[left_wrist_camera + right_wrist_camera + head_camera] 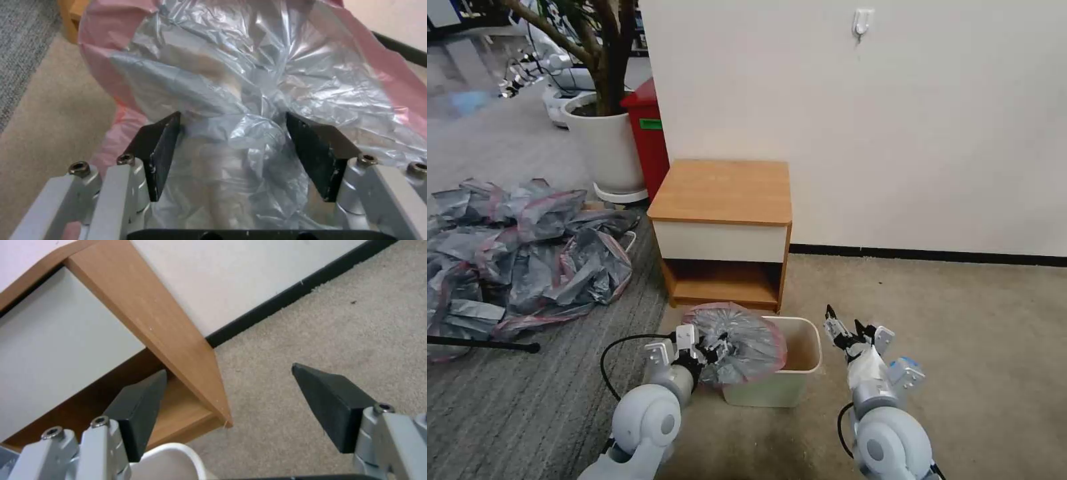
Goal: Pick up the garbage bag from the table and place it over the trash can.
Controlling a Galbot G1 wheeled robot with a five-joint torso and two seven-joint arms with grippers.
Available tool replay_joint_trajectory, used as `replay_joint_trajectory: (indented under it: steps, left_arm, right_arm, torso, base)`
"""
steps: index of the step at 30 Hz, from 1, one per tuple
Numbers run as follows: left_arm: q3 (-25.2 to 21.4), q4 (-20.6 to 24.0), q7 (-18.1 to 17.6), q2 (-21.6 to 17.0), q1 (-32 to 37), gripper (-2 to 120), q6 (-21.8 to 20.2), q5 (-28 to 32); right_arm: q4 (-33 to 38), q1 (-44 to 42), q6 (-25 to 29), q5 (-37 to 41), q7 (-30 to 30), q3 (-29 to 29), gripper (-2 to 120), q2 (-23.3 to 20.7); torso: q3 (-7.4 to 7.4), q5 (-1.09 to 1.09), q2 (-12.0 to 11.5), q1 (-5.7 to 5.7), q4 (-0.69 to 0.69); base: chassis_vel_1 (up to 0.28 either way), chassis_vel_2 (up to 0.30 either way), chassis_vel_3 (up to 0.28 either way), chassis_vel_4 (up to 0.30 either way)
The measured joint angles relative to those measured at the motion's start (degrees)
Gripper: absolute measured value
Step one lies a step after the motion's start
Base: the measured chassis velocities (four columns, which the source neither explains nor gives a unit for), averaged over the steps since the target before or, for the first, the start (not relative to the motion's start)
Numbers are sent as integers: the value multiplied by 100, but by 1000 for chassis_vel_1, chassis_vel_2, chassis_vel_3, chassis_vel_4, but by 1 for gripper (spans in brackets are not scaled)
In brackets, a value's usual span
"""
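the table (720,190) top is bare, so we judge the pickup done. down on the floor in front of it, the trash can (804,347) has the garbage bag (740,343) spread like an umbrella over its left half, right half uncovered. our left gripper (233,150) sits with jaws parted, crumpled plastic bunched between them, not clamped. our right gripper (846,330) hovers by the can's right rim, jaws wide, gripping nothing. what's left, we reckon: seating the rim.

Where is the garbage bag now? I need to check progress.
In the head view the garbage bag drapes over the trash can's left rim, at the left hand, below the table.
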State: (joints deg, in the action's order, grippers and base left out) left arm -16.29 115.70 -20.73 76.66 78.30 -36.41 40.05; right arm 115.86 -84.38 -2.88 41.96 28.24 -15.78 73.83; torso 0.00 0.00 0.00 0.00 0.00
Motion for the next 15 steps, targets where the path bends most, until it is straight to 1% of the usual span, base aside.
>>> replay_joint_trajectory:
  steps: [9,12,15]
  left_arm:
    - [57,-49,-62,-43,-79,62,-69,54]
    - [105,-57,-162,-73,-122,56,-152,138]
    - [145,-72,-223,-92,-156,54,-195,175]
  right_arm:
    - [-61,2,38,-19,-2,3,72,2]
    - [-107,2,54,-34,-5,20,72,12]
    - [-132,2,65,-46,-6,33,72,16]
  torso:
    - [0,0,0,0,0]
    - [0,0,0,0,0]
    - [0,0,0,0,0]
  base:
    - [0,0,0,0]
    - [0,0,0,0]
    - [0,0,0,0]
